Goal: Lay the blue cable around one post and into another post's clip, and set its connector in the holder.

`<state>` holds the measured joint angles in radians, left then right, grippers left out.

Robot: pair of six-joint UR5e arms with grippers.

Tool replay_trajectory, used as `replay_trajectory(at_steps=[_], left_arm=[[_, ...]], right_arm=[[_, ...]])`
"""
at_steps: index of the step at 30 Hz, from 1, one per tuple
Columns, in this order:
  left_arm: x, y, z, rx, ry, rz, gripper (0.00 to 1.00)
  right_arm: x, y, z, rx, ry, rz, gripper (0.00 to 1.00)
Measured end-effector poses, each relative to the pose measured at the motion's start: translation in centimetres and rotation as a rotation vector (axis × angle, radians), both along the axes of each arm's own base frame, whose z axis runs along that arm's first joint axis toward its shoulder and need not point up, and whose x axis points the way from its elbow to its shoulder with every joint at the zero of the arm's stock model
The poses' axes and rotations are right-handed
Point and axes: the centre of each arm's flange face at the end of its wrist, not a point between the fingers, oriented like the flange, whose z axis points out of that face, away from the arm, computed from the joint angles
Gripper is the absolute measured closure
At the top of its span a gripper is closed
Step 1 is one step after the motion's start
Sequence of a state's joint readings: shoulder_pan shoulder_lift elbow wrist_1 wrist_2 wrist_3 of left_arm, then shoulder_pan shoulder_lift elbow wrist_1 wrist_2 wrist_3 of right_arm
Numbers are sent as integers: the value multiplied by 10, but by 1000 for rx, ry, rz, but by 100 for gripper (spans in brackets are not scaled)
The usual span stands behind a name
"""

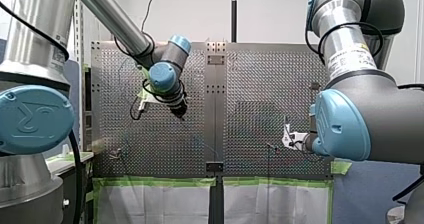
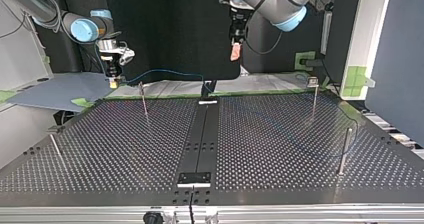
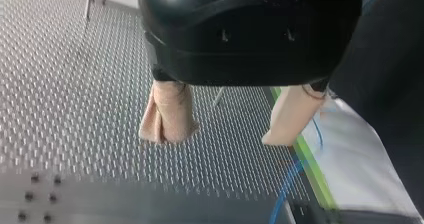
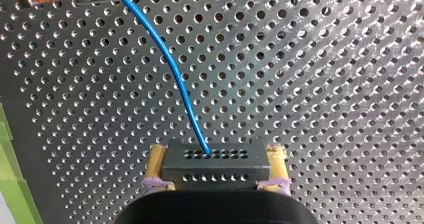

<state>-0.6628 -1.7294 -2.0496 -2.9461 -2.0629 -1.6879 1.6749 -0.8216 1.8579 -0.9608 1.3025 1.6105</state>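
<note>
Silver tubes [image 1: 115,19], blue joint caps [image 1: 342,126], black cables [image 1: 350,24]; left tool [image 3: 222,136] beige-padded.

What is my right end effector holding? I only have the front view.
Observer: Right end effector is shut on the black connector; the blue cable leaves its face.
Operator: And the other arm's?
Observer: Left end effector is open, nothing between its beige pads.
Operator: Where does the cable run?
Observer: In the top view, through the air from the connector to the table's far edge, near the middle.
</note>
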Motion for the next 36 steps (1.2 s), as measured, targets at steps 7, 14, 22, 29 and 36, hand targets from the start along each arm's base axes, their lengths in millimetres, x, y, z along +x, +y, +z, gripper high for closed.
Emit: replay_trajectory(at_steps=[7, 14, 22, 29, 36], left_arm=[[0, -34, -8, -85, -24, -41, 0], [-14, -58, -31, -142, -16, -75, 0], [-37, -85, -64, -211, -2, -107, 0], [-52, -112, -81, -283, 6, -155, 0], [-65, -150, -92, -385, 20, -243, 0]], right_arm=[[1, 1, 0, 3, 3, 2, 100], [3, 2, 0, 4, 2, 5, 100], [3, 2, 0, 4, 1, 5, 100], [4, 3, 0, 7, 4, 7, 100], [4, 3, 0, 9, 8, 8, 100]])
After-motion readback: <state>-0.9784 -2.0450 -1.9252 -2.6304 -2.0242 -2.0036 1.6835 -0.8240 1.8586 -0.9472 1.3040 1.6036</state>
